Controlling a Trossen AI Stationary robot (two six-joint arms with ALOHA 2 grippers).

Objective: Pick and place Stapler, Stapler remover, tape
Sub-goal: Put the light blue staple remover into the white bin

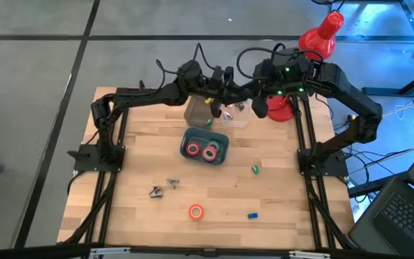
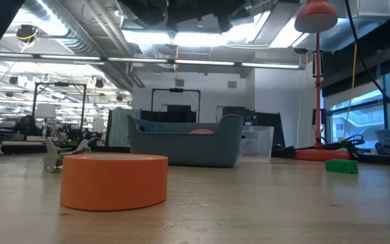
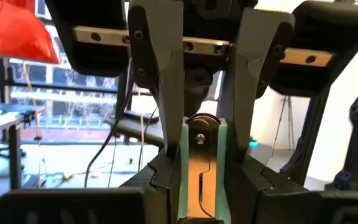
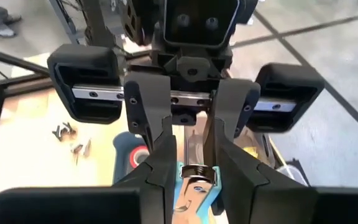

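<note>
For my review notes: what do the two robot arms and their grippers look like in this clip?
Both arms, left arm and right arm, are matte black jointed links with loose black cables. A small green light glows on the right arm. Each gripper, left gripper and right gripper, has two dark angular fingers on a silver rail between boxy black housings.
</note>
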